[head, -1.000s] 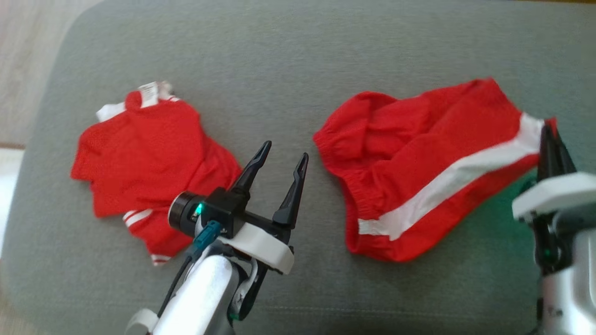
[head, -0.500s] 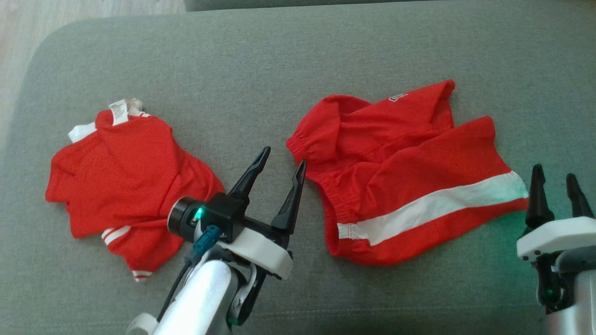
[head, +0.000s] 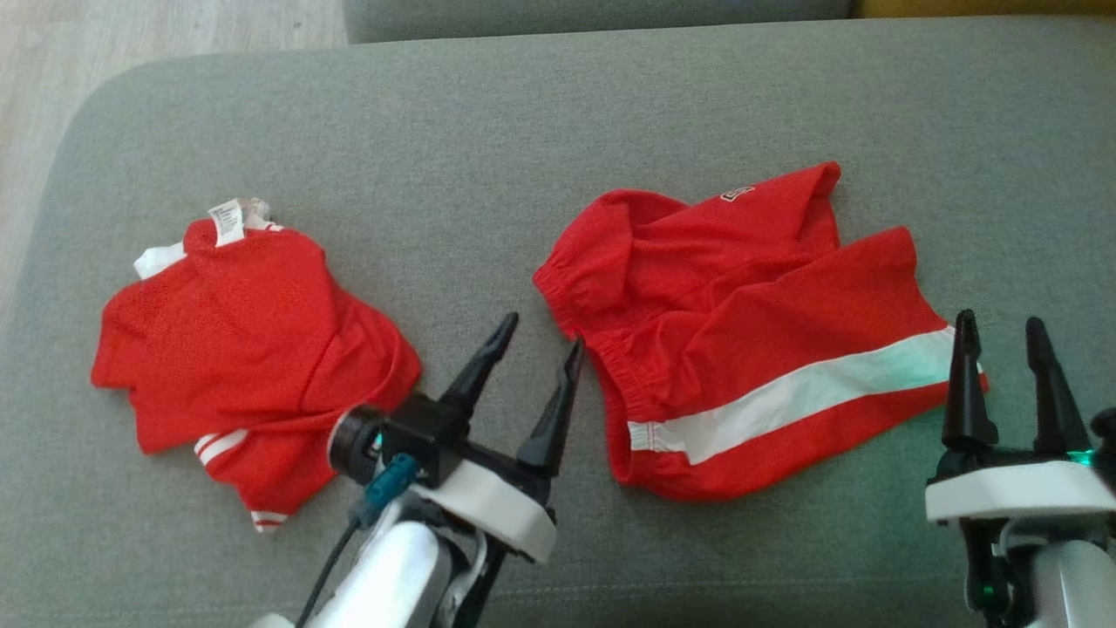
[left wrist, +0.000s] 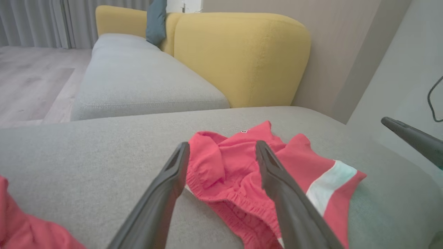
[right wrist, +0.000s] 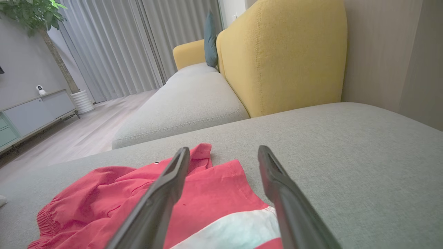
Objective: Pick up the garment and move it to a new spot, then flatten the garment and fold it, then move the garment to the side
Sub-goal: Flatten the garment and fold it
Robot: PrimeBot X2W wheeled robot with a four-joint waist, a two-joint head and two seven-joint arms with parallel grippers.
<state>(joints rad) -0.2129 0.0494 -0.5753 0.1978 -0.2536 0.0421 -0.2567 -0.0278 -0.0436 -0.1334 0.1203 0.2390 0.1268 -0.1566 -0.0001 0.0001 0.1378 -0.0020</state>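
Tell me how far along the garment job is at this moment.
Done, apparently: the red shorts lie free on the grey cushion, so the move looks finished. In hand: the left gripper stands open by the waistband and the right gripper open at the striped leg end, seemingly poised to flatten. Left: the shorts are rumpled and unfolded, so flattening, folding and moving aside remain.

The right tool (head: 999, 321) has let go of the red shorts (head: 741, 323) and spread its fingers, and the shorts' lifted right corner now seemingly lies flat on the sofa (head: 523, 131).
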